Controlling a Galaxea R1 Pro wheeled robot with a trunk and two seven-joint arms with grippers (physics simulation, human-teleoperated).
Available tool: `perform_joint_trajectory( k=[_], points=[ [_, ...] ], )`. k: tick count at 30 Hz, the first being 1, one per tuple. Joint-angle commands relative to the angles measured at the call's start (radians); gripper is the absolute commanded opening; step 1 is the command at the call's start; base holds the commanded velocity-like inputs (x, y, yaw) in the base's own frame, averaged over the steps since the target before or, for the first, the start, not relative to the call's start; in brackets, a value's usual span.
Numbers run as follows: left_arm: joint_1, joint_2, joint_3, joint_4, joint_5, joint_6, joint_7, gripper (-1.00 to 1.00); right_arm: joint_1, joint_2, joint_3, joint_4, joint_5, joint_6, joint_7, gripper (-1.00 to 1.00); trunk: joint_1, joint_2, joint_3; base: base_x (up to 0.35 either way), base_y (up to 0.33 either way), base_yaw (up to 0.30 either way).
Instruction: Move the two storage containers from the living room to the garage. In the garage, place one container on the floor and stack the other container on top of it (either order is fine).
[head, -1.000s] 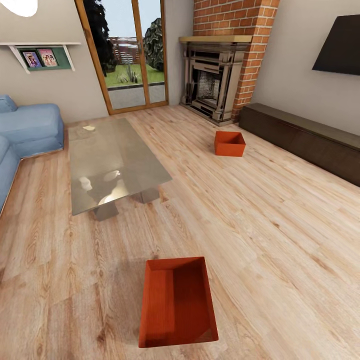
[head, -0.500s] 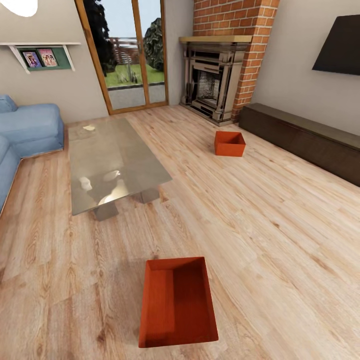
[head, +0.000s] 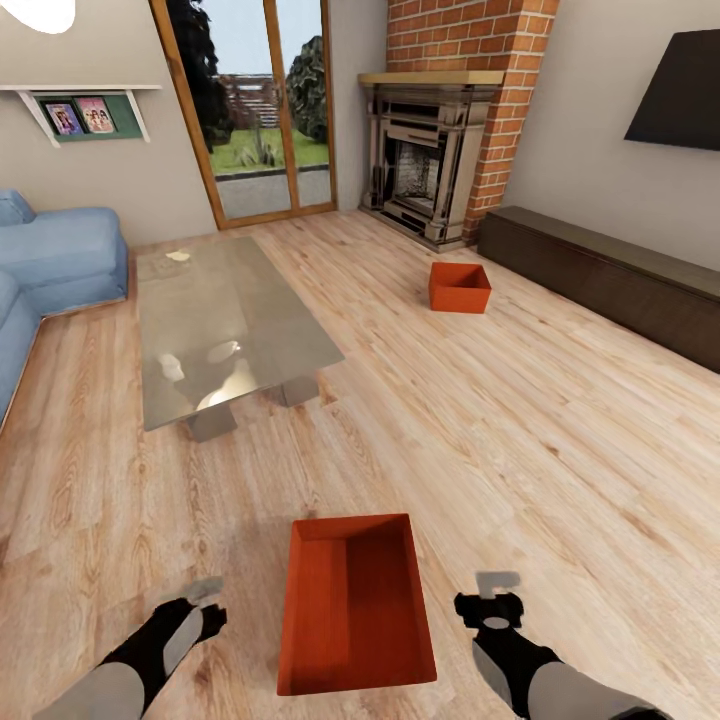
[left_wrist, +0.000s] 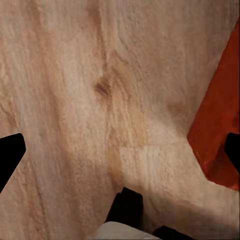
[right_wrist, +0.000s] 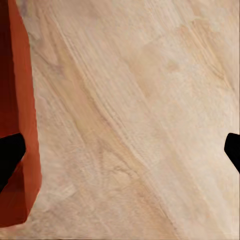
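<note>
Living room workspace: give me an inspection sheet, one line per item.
Surface: light wood plank floor, bare around the bins.
Job's things: near storage container on the floor between both arms, open side up; far storage container on the floor by the fireplace.
Clutter: nothing seen.
Grippers: left gripper and right gripper flank the near container, both open, holding nothing.
Cables: nothing seen.
Surroundings: glass coffee table, blue sofa, glass doors, low dark cabinet.
</note>
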Motion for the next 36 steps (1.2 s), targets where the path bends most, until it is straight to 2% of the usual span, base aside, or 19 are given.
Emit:
perform_joint_trajectory(
  k=[1, 2, 3, 4, 5, 6, 8, 11, 14, 16, 21, 26, 36],
  points=[
    [-0.012, -0.05, -0.003, 0.0, -0.007, -0.003, 0.006, 1.0, -0.003, 0.045, 0.006, 0.004, -0.011, -0.012, 0.0, 1.0, 0.0, 0.0, -0.001, 0.0, 0.0, 0.0],
    [-0.018, -0.089, -0.004, 0.004, -0.025, -0.024, 0.007, 1.0, -0.004, 0.076, 0.006, 0.006, -0.011, -0.016, 0.002, 1.0, 0.0, 0.0, -0.001, 0.0, 0.0, 0.0],
    [-0.021, -0.105, -0.005, 0.007, -0.035, -0.042, 0.007, 1.0, -0.004, 0.088, 0.007, 0.007, -0.011, -0.017, 0.003, 1.0, 0.0, 0.0, -0.001, 0.0, 0.0, 0.0],
    [-0.024, -0.132, -0.005, 0.011, -0.053, -0.092, 0.007, 1.0, -0.004, 0.11, 0.008, 0.009, -0.009, -0.018, 0.005, 1.0, 0.0, 0.0, -0.001, 0.0, 0.0, 0.0],
    [-0.027, -0.157, -0.005, 0.016, -0.072, -0.181, 0.007, 1.0, -0.004, 0.133, 0.009, 0.018, -0.005, -0.021, 0.008, 1.0, 0.0, 0.0, -0.001, 0.0, 0.0, 0.0],
    [-0.028, -0.165, -0.006, 0.019, -0.077, -0.232, 0.008, 1.0, -0.007, 0.14, 0.009, 0.032, -0.002, -0.024, 0.015, 1.0, 0.0, 0.0, -0.001, 0.0, 0.0, 0.0],
    [-0.029, -0.172, -0.008, 0.028, -0.082, -0.268, 0.007, 1.0, -0.01, 0.14, 0.009, 0.053, 0.001, -0.029, 0.034, 1.0, 0.0, 0.0, -0.001, 0.0, 0.0, 0.0],
    [-0.03, -0.176, -0.01, 0.059, -0.095, -0.261, 0.003, 1.0, -0.012, 0.14, 0.007, 0.067, -0.004, -0.045, 0.055, 1.0, 0.0, 0.0, -0.001, 0.0, 0.0, 0.0],
    [-0.03, -0.178, -0.011, 0.09, -0.134, -0.253, -0.002, 1.0, -0.013, 0.14, 0.003, 0.083, -0.009, -0.072, 0.067, 1.0, 0.0, 0.0, -0.001, 0.0, 0.0, 0.0],
    [-0.03, -0.18, -0.01, 0.093, -0.14, -0.254, -0.002, 1.0, -0.012, 0.14, 0.003, 0.087, -0.01, -0.077, 0.069, 1.0, 0.0, 0.0, -0.001, 0.0, 0.0, 0.0],
    [-0.03, -0.184, -0.006, 0.099, -0.145, -0.254, 0.004, 1.0, -0.012, 0.14, 0.002, 0.09, -0.01, -0.08, 0.076, 1.0, 0.0, 0.0, -0.001, 0.0, 0.0, 0.0],
    [-0.03, -0.186, -0.003, 0.102, -0.134, -0.254, 0.007, 1.0, -0.012, 0.14, 0.003, 0.091, -0.008, -0.081, 0.087, 1.0, 0.0, 0.0, -0.001, 0.0, 0.0, 0.0],
    [-0.03, -0.182, -0.001, 0.102, -0.131, -0.253, 0.005, 1.0, -0.012, 0.14, 0.003, 0.091, -0.009, -0.082, 0.091, 1.0, 0.038, -0.07, -0.032, 0.0, 0.0, 0.0]
  ],
)
